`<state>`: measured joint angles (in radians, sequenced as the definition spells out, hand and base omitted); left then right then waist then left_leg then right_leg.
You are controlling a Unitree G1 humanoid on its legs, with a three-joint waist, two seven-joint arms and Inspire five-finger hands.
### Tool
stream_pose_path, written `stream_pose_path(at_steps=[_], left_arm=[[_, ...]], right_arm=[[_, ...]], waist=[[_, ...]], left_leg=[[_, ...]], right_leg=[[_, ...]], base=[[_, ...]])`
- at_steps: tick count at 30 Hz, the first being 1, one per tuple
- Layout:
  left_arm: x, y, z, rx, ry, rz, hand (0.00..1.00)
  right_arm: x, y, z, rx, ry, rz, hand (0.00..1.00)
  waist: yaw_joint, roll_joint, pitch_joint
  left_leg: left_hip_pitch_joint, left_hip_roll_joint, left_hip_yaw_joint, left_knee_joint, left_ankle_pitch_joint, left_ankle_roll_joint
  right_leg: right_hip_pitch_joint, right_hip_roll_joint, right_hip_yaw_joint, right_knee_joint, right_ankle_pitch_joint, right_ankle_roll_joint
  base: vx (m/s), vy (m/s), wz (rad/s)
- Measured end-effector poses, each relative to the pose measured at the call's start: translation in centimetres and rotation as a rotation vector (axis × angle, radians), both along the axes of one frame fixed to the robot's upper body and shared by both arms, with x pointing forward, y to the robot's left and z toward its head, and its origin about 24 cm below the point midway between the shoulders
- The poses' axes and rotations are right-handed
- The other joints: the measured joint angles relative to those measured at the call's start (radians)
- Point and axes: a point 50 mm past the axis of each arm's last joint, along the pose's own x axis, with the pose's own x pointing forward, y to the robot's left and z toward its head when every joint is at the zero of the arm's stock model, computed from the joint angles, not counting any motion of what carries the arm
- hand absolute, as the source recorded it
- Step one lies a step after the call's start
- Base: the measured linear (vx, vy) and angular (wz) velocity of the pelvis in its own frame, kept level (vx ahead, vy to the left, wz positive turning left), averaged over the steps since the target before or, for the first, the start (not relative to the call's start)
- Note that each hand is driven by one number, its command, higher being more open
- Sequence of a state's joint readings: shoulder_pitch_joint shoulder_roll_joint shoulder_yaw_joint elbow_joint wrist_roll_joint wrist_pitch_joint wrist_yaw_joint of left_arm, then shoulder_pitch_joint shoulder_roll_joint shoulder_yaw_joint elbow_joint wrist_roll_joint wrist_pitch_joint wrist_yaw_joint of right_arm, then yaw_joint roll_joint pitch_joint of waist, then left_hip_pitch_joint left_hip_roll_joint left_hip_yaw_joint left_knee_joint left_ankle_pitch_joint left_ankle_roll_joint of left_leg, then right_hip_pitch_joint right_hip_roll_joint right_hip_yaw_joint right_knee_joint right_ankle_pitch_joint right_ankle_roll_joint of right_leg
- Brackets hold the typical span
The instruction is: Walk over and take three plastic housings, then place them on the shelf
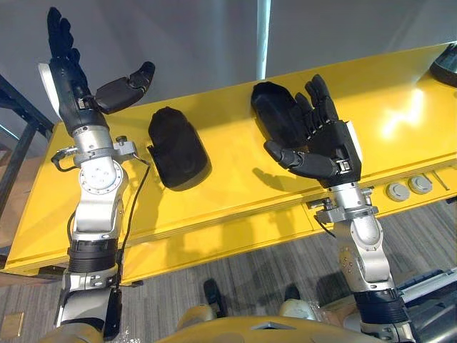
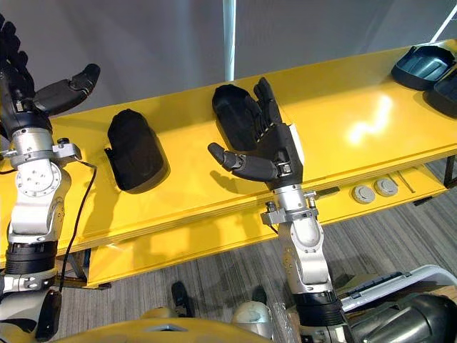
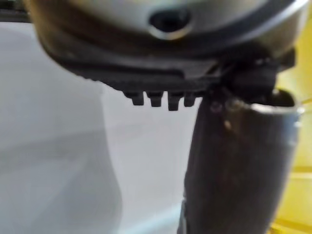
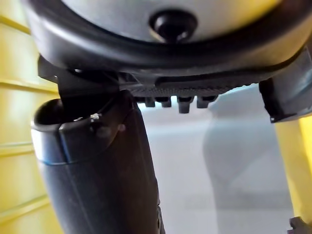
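Left eye view: left hand (image 1: 71,82) and right hand (image 1: 332,146) hover empty, fingers wide, over the yellow worktop (image 1: 400,93); picking likely comes next, with the right hand clasping the black plastic housing (image 1: 275,107) under it.

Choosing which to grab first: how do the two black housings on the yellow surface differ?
The left housing lies fully uncovered; the right housing is partly hidden behind the open right hand. The left housing sits between the two arms; the right housing lies directly ahead of that hand. Both are black, rounded, on the yellow surface.
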<state>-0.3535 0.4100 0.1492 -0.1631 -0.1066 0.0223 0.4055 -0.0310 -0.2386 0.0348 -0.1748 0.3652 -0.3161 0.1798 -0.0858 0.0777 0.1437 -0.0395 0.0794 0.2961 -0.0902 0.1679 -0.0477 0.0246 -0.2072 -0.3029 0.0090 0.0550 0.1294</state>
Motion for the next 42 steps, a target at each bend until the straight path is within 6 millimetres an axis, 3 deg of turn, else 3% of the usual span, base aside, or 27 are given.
stream_pose_path(at_steps=[4,12,17,18,23,30,35,42], left_arm=[[-0.5,-0.2,-0.7,-0.010,0.001,-0.010,1.00],[-8.4,-3.0,-3.2,-0.202,-0.175,-0.126,1.00],[-10.5,-2.8,-4.8,-0.227,-0.158,-0.160,1.00],[-11.5,-3.0,-5.8,-0.230,-0.156,-0.307,1.00],[-11.5,-3.1,-5.9,-0.232,-0.154,-0.309,1.00],[-10.8,-3.7,-7.4,-0.303,-0.089,-0.351,1.00],[-10.4,-3.8,-8.1,-0.331,-0.022,-0.363,1.00],[-10.2,-3.9,-8.4,-0.349,0.004,-0.392,1.00]], right_arm=[[-0.2,0.0,-0.3,0.008,0.015,-0.022,1.00],[-1.4,-0.1,-1.2,0.002,0.032,-0.176,1.00],[-1.8,-0.9,-0.8,0.024,-0.011,-0.260,1.00],[-2.7,-2.6,1.1,0.084,-0.133,-0.388,1.00],[-2.7,-2.6,1.1,0.083,-0.132,-0.388,1.00],[-2.3,-2.7,0.1,0.038,-0.081,-0.350,1.00],[-1.4,-2.1,0.5,-0.071,-0.069,-0.247,1.00],[0.8,0.6,1.0,-0.319,-0.090,-0.134,1.00]], waist=[[0.000,0.000,0.000],[0.033,-0.002,0.000],[0.065,-0.011,-0.002],[0.082,-0.097,-0.037],[0.082,-0.097,-0.037],[0.088,-0.105,-0.032],[0.120,-0.109,-0.027],[0.164,-0.131,-0.006]], left_leg=[[0.000,0.000,-0.007,0.000,-0.001,-0.002],[0.013,-0.002,-0.050,0.000,-0.004,-0.005],[0.012,-0.004,-0.070,0.000,-0.002,-0.004],[0.012,-0.013,-0.085,-0.001,-0.004,0.001],[0.012,-0.013,-0.085,-0.001,-0.004,0.000],[0.007,-0.017,-0.115,-0.001,0.005,-0.001],[-0.020,-0.015,-0.147,-0.001,0.013,0.006],[-0.035,-0.016,-0.166,-0.001,0.017,0.011]], right_leg=[[0.007,0.000,-0.009,-0.002,-0.002,0.003],[0.062,0.002,-0.063,-0.028,-0.004,0.002],[0.084,0.004,-0.093,-0.035,-0.013,0.006],[0.101,-0.002,-0.117,-0.044,-0.011,0.009],[0.101,-0.001,-0.117,-0.043,-0.010,0.008],[0.097,0.001,-0.122,-0.014,-0.030,0.009],[0.081,0.006,-0.141,0.008,-0.044,0.009],[0.081,0.010,-0.156,0.007,-0.047,0.008]], base=[[-0.01,0.001,0.05],[0.02,-0.004,0.16],[0.00,0.005,0.17],[0.01,0.004,0.09],[0.00,0.000,0.00],[-0.01,0.002,0.09],[-0.03,-0.004,0.16],[0.00,-0.006,0.11]])
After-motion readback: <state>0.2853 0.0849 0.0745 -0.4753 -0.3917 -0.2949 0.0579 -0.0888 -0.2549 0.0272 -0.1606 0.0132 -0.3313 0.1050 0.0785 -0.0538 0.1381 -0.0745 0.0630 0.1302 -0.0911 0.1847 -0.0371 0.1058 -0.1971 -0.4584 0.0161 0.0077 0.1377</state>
